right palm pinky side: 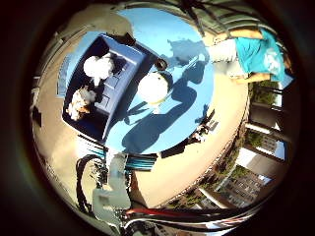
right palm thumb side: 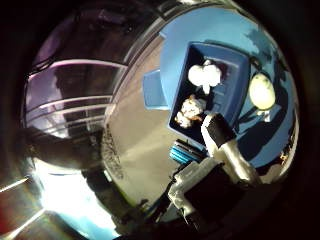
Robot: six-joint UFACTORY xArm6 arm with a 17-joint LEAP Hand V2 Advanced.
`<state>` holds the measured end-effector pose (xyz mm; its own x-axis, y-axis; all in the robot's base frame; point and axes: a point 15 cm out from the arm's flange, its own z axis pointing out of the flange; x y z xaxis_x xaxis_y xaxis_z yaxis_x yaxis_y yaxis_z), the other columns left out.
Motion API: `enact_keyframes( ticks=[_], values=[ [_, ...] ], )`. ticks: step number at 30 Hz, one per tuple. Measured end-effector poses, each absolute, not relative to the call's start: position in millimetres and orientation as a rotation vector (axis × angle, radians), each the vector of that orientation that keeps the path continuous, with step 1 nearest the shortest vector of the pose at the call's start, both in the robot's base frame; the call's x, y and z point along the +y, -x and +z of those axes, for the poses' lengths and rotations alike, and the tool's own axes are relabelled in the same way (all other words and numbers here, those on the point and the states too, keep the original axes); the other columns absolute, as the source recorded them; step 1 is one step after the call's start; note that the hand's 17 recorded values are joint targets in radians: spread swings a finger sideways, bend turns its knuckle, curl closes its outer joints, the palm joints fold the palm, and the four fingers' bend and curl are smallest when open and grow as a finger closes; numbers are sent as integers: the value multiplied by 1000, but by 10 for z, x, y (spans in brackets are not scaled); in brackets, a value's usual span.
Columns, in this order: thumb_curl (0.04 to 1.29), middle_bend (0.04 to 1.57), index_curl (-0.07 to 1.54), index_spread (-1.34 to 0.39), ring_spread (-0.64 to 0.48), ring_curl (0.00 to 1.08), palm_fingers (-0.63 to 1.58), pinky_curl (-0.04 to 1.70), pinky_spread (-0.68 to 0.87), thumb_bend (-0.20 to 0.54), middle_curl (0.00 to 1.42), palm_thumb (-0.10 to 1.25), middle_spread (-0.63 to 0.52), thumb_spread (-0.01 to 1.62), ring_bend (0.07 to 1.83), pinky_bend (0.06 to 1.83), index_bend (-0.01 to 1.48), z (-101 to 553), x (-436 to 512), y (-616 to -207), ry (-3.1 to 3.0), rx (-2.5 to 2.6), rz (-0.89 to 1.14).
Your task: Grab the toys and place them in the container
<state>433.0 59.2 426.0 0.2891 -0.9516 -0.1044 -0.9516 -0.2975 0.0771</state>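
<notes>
A dark blue container (right palm pinky side: 118,81) stands on a round blue table (right palm pinky side: 182,44). Inside it lie two toys: a white plush (right palm pinky side: 98,68) and a white-and-tan plush (right palm pinky side: 81,102). A pale round toy (right palm pinky side: 153,88) rests on the table beside the container. My hand (right palm thumb side: 220,165) hovers well above the table, with one white and black finger (right palm thumb side: 225,142) reaching out over the container's edge. Nothing is held in it.
A small dark ring-shaped object (right palm pinky side: 161,64) lies on the table near the pale toy. A person in a teal shirt (right palm pinky side: 258,54) stands beyond the table's far side. A light blue chair (right palm thumb side: 152,90) stands beside the table on a tan floor.
</notes>
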Motion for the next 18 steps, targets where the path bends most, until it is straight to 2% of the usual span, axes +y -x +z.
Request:
enact_keyframes(
  ticks=[8,18],
  values=[
    [448,179,341,-209,282,296,56,339,457,-26,355,757,73,1125,396,568,170,3790,-286,-4647,2499,2027,198],
    [438,169,302,-197,272,301,51,308,436,-27,335,759,70,1122,375,542,159,3012,-708,-4842,2535,2130,332]
  ],
)
